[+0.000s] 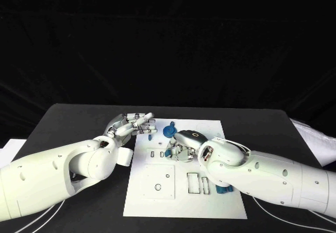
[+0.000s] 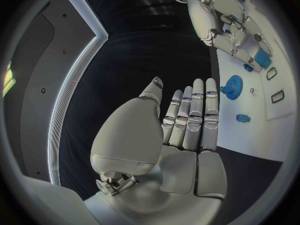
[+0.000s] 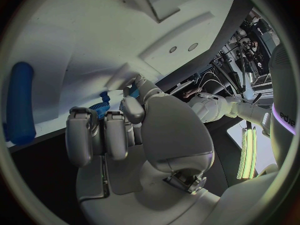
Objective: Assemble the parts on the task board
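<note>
**Both hands over the far half of the board, the right one holding a blue part**

Head view: task board [image 1: 150,204] lies mid-table [image 1: 70,121], long side running near to far. Bare black table to its left and right, and a strip past its far edge. Left hand [image 1: 131,125] hovers at the board's far-left corner, fingers straight and close together, nothing in it. Right hand [image 1: 183,145] sits over the board's centre, fingers curled down, gripping a blue part. Blue parts countable here: four. A gear [image 1: 169,131] on the far part of the board, just left of the right hand, a small piece near the left fingertips, the one in the right hand, and a piece [image 1: 224,189] at the board's right edge, partly under the right forearm. Near half of the board is open, showing rectangular cutouts.

Left wrist view: left hand [image 2: 187,130] flat, fingers extended side by side, palm empty. Shows again what the head view shows: the gear [image 2: 232,87] lying clear on the board, a small blue part [image 2: 243,118] near it, and another blue piece [image 2: 261,60] in the right hand [image 2: 234,32].

Right wrist view: right hand [image 3: 119,130] with fingers bent inward, fingertips close above the board; the held part mostly hidden. A long blue peg [image 3: 20,102] lies on the board to one side, and blue gear teeth [image 3: 100,106] show just past the fingertips.
</note>
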`<action>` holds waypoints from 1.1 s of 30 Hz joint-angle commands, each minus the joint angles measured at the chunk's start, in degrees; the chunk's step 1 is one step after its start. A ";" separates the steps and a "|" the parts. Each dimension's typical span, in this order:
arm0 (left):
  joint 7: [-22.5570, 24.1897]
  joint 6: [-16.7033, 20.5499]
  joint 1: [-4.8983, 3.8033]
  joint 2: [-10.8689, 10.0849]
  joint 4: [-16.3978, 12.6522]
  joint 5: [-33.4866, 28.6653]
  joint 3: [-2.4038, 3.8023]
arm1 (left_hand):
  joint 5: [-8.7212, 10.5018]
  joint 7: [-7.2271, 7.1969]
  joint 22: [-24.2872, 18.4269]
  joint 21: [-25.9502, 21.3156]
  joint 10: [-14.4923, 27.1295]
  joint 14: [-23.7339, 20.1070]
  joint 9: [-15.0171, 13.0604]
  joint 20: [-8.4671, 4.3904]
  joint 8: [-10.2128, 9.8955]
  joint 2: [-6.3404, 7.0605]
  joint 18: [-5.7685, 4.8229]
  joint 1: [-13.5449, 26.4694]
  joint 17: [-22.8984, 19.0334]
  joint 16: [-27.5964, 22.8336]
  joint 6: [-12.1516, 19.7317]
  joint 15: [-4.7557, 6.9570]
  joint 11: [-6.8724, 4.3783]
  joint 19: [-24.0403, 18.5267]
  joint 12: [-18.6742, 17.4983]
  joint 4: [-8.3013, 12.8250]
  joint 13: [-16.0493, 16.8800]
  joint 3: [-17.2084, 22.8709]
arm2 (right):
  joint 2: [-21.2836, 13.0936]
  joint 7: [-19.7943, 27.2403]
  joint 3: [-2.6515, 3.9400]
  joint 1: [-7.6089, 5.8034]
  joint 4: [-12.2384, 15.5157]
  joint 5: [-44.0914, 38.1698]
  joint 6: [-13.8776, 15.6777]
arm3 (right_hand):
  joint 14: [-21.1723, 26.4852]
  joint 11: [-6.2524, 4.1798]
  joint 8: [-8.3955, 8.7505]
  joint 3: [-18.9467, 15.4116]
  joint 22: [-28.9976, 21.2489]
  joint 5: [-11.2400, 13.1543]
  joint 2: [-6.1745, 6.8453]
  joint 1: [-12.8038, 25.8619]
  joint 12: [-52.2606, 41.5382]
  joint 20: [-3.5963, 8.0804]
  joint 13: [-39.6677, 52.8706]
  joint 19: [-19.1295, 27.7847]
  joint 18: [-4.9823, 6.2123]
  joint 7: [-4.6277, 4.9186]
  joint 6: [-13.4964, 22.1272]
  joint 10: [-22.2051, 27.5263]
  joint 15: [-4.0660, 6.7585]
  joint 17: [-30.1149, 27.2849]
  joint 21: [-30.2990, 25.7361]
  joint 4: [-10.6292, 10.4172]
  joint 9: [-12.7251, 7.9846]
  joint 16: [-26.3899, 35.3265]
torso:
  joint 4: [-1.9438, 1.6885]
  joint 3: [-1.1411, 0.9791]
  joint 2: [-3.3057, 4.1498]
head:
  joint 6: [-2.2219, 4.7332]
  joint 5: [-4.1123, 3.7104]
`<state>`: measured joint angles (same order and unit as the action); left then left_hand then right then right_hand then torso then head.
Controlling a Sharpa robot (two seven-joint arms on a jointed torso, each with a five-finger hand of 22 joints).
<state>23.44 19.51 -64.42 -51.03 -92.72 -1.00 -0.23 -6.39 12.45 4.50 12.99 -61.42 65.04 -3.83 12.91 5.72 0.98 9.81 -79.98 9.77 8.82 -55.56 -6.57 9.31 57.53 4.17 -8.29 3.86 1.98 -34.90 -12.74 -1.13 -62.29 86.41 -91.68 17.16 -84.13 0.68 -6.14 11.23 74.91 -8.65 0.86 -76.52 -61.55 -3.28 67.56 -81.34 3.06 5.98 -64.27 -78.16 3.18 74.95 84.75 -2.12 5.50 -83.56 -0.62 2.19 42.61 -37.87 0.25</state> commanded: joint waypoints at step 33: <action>-0.03 -1.37 -0.02 -0.02 0.04 -0.16 0.02 | 0.24 0.28 -0.15 -0.34 0.04 0.37 0.04 -0.07 -0.42 -0.62 0.73 -0.13 0.18 -0.40 0.01 -0.01 0.22 0.46 -0.29 0.57 -0.04 -0.13 | -2.01 -7.74 0.16 -2.39 5.42 -5.95 -5.99 | -3.53 0.02 -0.03 0.40 2.39 -0.49 -0.30 0.99 0.19 -0.17 0.17 -0.01 -0.15 -0.58 -1.48 -0.01 -0.10 2.75 -0.12 -0.71 0.16 0.27 | -0.01 0.05 0.01 | 0.05 -0.17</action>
<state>23.24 19.32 -64.42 -51.11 -92.57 -1.02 -0.24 -6.39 12.45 4.41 12.99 -61.42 65.04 -3.83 12.91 5.49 0.98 9.81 -79.98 9.89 8.82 -55.56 -6.57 9.31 57.53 4.17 -8.06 3.86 1.74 -36.93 -17.51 -0.97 -64.54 91.57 -94.37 14.34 -84.13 0.79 -6.01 11.65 74.94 -8.84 0.94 -75.51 -61.55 -3.29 67.73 -81.34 3.05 5.86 -64.84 -78.26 3.18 74.93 84.75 -2.55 5.56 -83.56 -0.60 2.21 42.61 -37.80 0.13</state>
